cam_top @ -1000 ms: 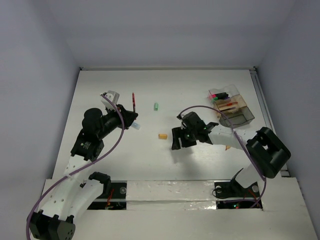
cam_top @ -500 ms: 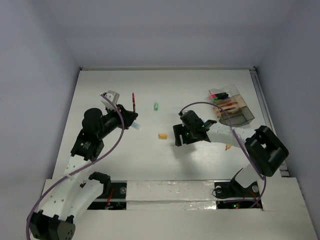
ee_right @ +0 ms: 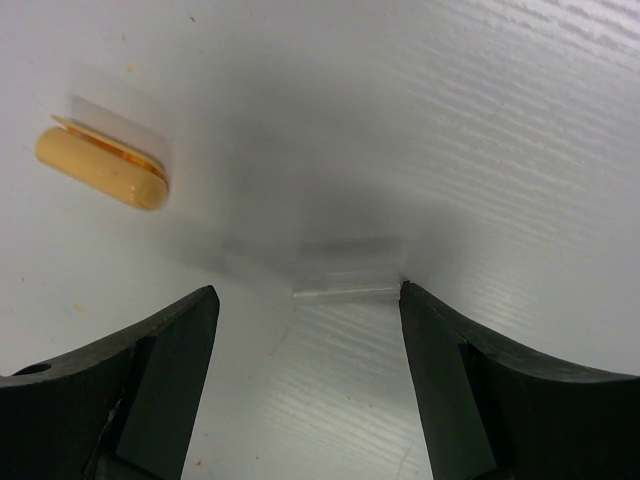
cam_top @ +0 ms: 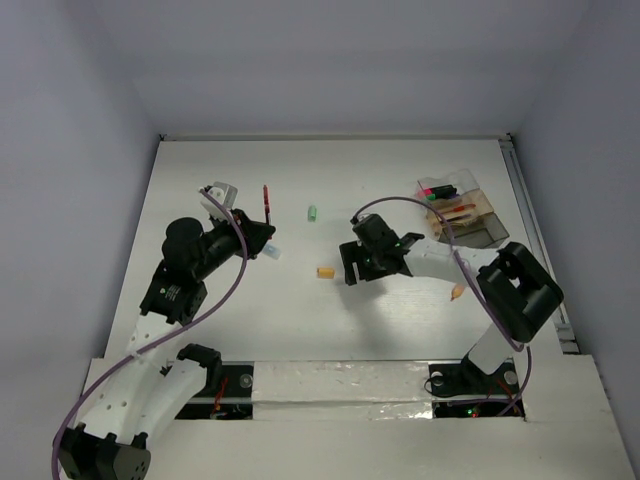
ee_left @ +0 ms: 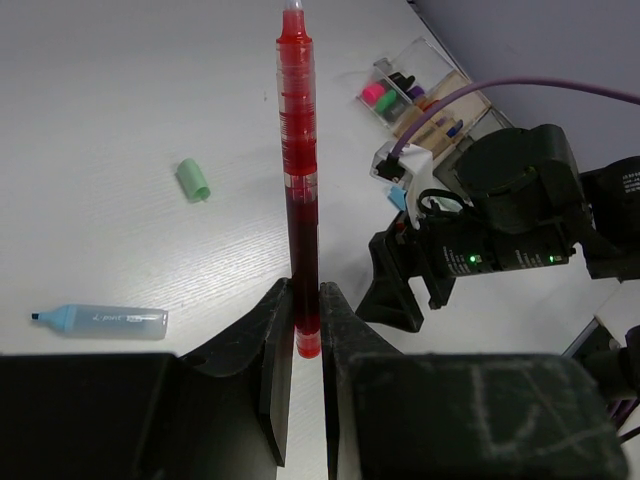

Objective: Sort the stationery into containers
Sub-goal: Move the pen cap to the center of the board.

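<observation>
A thin red pen (ee_left: 298, 180) (cam_top: 267, 202) points away toward the far side, and my left gripper (ee_left: 306, 300) (cam_top: 260, 236) is shut on its near end. My right gripper (ee_right: 305, 300) (cam_top: 351, 272) hangs open low over the table, nothing between its fingers. A small orange pen cap with a clip lies just left of it. A faint clear strip (ee_right: 345, 290) on the table touches the right fingertip. The clear compartment container (cam_top: 462, 208) (ee_left: 420, 90) sits at the far right with pink, green and red items inside.
A green pen cap (cam_top: 312, 212) (ee_left: 193, 179) lies right of the red pen. A pale blue highlighter (ee_left: 100, 320) (cam_top: 272, 252) rests beside my left gripper. Another small orange piece (cam_top: 456, 293) lies under the right arm's forearm.
My right gripper has slid left and a little farther away, closer to the orange pen cap, with its jaws a bit wider. The left arm and red pen have not moved.
</observation>
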Tool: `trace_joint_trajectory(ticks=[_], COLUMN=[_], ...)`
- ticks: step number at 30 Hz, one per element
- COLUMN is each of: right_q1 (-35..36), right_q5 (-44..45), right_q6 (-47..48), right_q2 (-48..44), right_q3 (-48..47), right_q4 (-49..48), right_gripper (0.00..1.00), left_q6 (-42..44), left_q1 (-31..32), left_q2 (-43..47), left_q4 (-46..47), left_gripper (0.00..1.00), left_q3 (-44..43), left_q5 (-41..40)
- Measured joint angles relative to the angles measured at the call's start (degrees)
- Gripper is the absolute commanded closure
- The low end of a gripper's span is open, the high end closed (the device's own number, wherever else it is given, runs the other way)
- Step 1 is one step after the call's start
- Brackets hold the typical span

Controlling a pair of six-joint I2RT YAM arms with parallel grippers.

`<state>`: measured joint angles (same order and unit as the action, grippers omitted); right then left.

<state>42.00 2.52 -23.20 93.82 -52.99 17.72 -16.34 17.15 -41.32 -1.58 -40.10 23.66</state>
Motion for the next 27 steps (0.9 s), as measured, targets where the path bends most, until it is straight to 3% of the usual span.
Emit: trace_joint_trajectory(ticks=[12, 18, 27], right_q1=[-1.55, -1.55, -1.55], right_q5=[0.46, 3.54, -1.84], right_q6=[1.6, -0.26, -3.58], right_q2=[4.28, -2.8, -6.4], right_q3=[-4.5, -1.79, 2.78], right_q4=[-2.8, -2.1, -1.73], right_gripper=[0.24, 0.34, 0.36], left_q6=[0.0, 0.0, -0.02], left_q1=[0.0, 0.0, 0.0], left_q2=[0.57, 0.57, 0.98], left_q4=[0.0, 0.0, 0.0], left_gripper=[1.0, 1.0, 1.0], left_q3=[0.0, 0.0, 0.0], left_q5=[-0.15, -0.15, -0.13])
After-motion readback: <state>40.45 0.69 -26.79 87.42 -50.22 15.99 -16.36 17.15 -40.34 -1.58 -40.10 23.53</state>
